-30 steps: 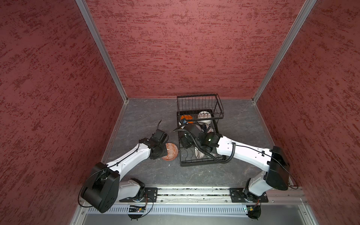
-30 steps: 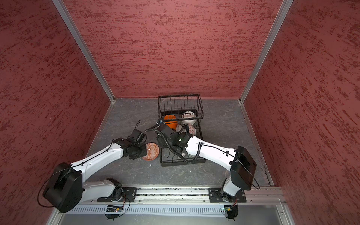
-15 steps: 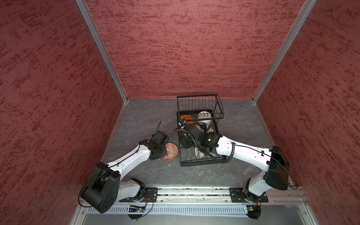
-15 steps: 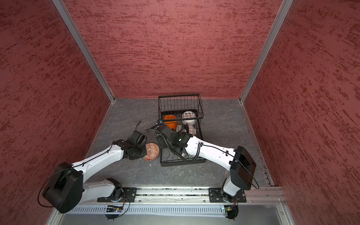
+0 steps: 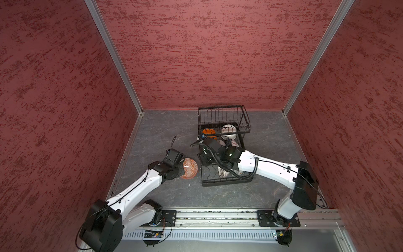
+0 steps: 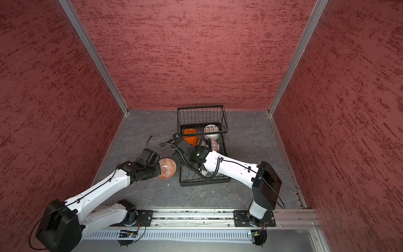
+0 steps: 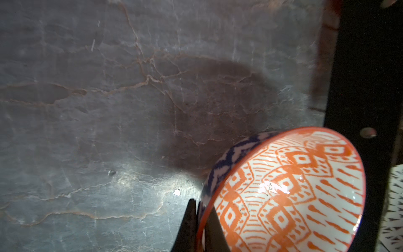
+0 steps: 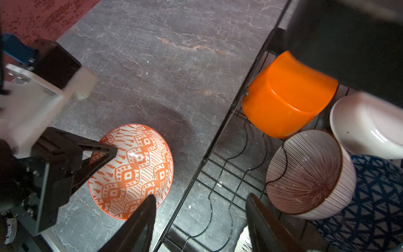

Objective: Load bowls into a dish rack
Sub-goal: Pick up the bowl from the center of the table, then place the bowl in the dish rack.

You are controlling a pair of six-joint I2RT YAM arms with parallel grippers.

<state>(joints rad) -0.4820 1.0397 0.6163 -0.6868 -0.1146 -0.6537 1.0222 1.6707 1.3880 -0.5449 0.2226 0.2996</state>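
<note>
There, the left gripper has just clamped the rim of the orange-patterned bowl, nine o'clock of the dish rack; lift-ready, probably. The right gripper gapes, empty.

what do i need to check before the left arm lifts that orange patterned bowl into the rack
1. Grip: left end effector is shut on the rim of the orange-patterned bowl, one finger inside and one outside: ok
2. Bowl clear of the table: it is tilted and its underside is hidden: cannot tell
3. Room in the dish rack: bare slot wires beside the striped bowl: ok
4. Path into the rack: right end effector, open and empty, hangs over the rack's side rail next to the bowl, likely in the way: not ok
</note>
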